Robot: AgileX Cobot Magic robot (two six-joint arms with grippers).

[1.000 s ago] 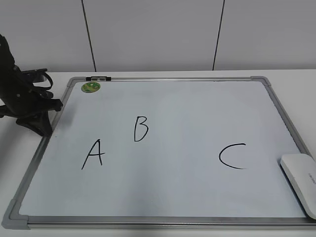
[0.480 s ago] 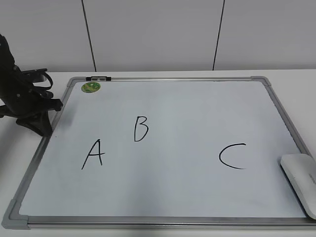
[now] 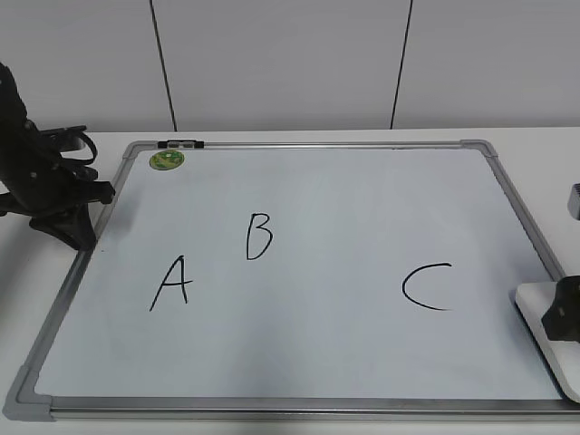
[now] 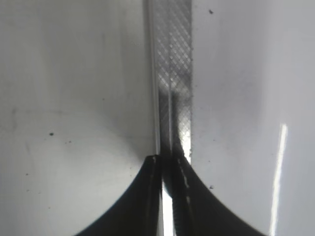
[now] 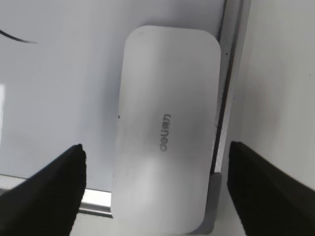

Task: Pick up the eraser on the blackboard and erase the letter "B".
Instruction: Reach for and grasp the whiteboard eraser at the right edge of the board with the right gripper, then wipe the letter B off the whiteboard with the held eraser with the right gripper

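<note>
The blackboard (image 3: 344,208) is a white board with a silver frame, lying flat on the table. It carries black letters "A" (image 3: 172,283), "B" (image 3: 258,236) and "C" (image 3: 426,286). The white eraser (image 3: 536,317) lies on the board's near right corner. In the right wrist view the eraser (image 5: 167,88) shows its grey lettering. My right gripper (image 5: 156,147) is open above it, one finger on each side, not touching; it shows at the right edge of the exterior view (image 3: 566,313). My left gripper (image 4: 170,162) is shut and empty over the board's left frame (image 3: 65,227).
A round green sticker (image 3: 167,160) and a small black clip (image 3: 181,143) sit at the board's far left corner. The white table (image 3: 27,299) surrounds the board. A white panelled wall (image 3: 290,63) stands behind.
My right gripper has come into the exterior view at the right edge, over the eraser. The left arm and the eraser have not moved.
</note>
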